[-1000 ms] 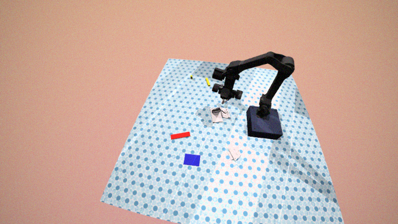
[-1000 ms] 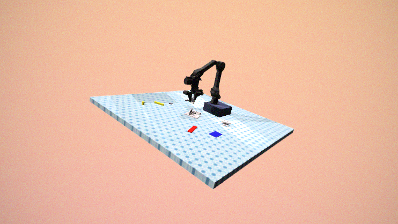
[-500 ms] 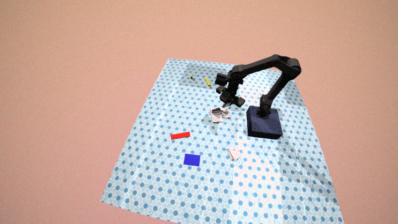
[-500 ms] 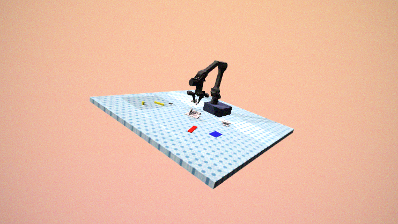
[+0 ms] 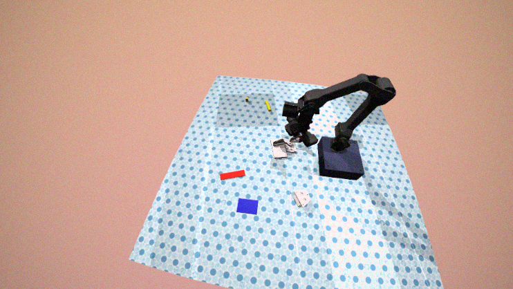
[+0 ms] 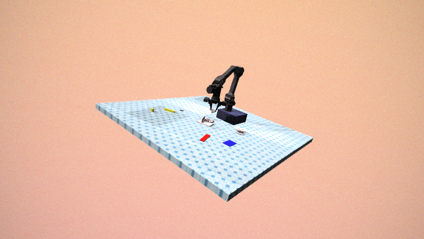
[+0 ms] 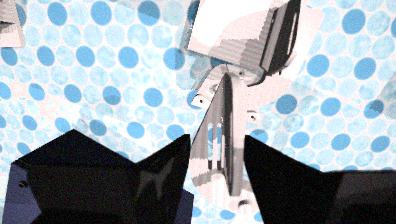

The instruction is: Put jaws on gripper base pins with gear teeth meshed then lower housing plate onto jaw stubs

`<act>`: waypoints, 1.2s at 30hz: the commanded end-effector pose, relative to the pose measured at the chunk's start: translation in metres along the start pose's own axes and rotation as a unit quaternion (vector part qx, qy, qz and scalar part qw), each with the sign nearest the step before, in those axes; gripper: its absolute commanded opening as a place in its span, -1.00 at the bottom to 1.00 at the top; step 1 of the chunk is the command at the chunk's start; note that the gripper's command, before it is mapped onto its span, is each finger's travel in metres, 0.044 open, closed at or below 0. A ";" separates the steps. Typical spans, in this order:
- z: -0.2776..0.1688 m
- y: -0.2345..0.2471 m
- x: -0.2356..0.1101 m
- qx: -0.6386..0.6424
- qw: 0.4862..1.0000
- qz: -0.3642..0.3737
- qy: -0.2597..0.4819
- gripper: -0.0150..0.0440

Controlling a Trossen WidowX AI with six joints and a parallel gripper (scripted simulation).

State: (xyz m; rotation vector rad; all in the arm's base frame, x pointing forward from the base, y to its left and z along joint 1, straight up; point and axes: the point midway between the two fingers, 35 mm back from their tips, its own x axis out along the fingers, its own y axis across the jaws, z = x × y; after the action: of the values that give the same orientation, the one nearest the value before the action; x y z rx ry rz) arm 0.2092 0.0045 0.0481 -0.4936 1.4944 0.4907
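second jaw held over the base, mesh at risk

our gripper (image 5: 301,140) (image 6: 212,110) (image 7: 215,140) is clamped on a pale jaw (image 7: 235,135), held above the gripper base (image 5: 280,151) (image 6: 205,122) (image 7: 227,36). another jaw (image 5: 278,142) (image 7: 282,37) seems to be on it already. if we lower askew, teeth could clash and knock that one loose. the housing plate (image 5: 301,198) (image 6: 240,131) lies apart, beyond the blue square (image 5: 247,206) (image 6: 229,143).
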 end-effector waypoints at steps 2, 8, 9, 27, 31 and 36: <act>-0.003 0.011 0.002 0.062 0.998 -0.001 0.001 -0.04; -0.007 0.024 0.004 0.138 0.990 -0.001 0.001 -0.04; -0.008 0.027 0.005 0.151 0.989 -0.001 0.001 -0.04; -0.011 0.036 0.007 0.207 0.978 -0.001 0.001 -0.04; -0.011 0.036 0.007 0.211 0.977 -0.001 0.001 -0.04; -0.011 0.036 0.007 0.216 0.976 -0.001 0.001 -0.04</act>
State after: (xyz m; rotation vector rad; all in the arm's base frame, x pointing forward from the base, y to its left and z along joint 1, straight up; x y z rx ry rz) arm 0.1786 0.0275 0.0407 -0.1563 1.5496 0.1631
